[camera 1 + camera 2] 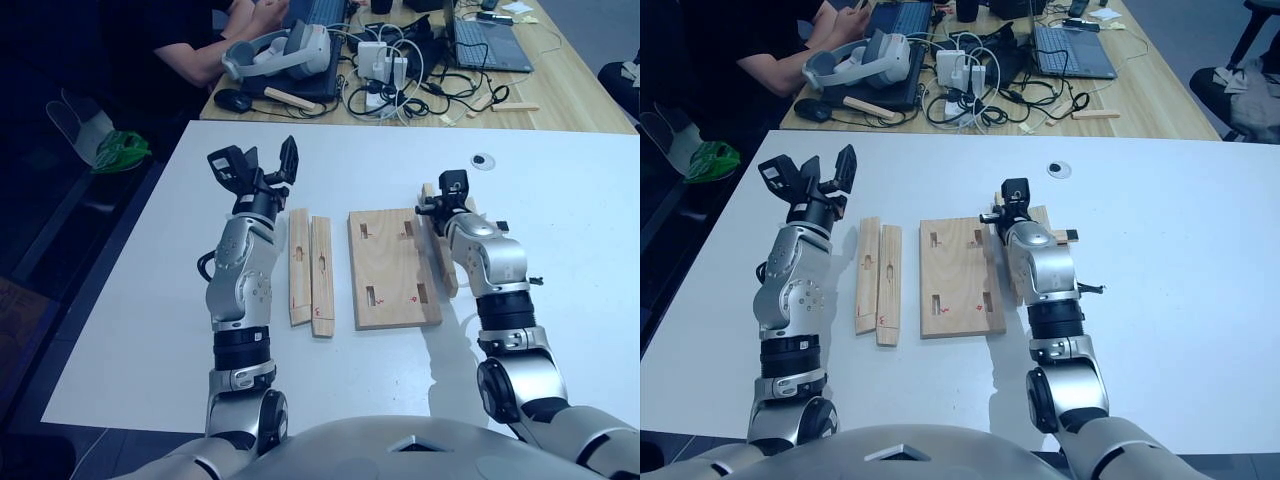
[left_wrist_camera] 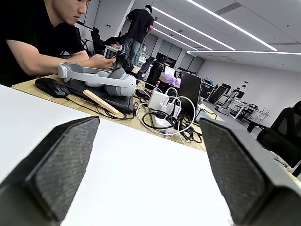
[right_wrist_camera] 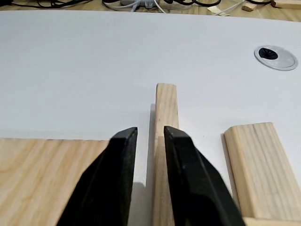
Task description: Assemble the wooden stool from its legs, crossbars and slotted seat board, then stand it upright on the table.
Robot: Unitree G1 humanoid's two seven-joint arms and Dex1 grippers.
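White table (image 1: 560, 260), seen from above the robot's two arms. In the middle lies the slotted board (image 1: 392, 275), flat, with four slots. Just to its left, two strips (image 1: 321, 275) lie side by side, touching. Along its right edge lie more wooden pieces, partly hidden under the right forearm.

The right forearm stretches forward along that edge, with the wrist tipped down. The right gripper (image 3: 150, 134) hangs low over the far end of a narrow strip (image 3: 167, 101). Its fingers are a slim gap apart and grip nothing. One finger sits over the strip and the other over the crack beside the board. A wider piece (image 3: 256, 155) lies just beyond.

This looks like the start of picking up that strip, and nothing is assembled yet. To do it well, the fingers would need to spread wider, centre across the strip, then lower and close without nudging the board.

The left forearm is raised, just past the left strips. The left gripper (image 1: 260, 160) points up and away, wide open and empty.
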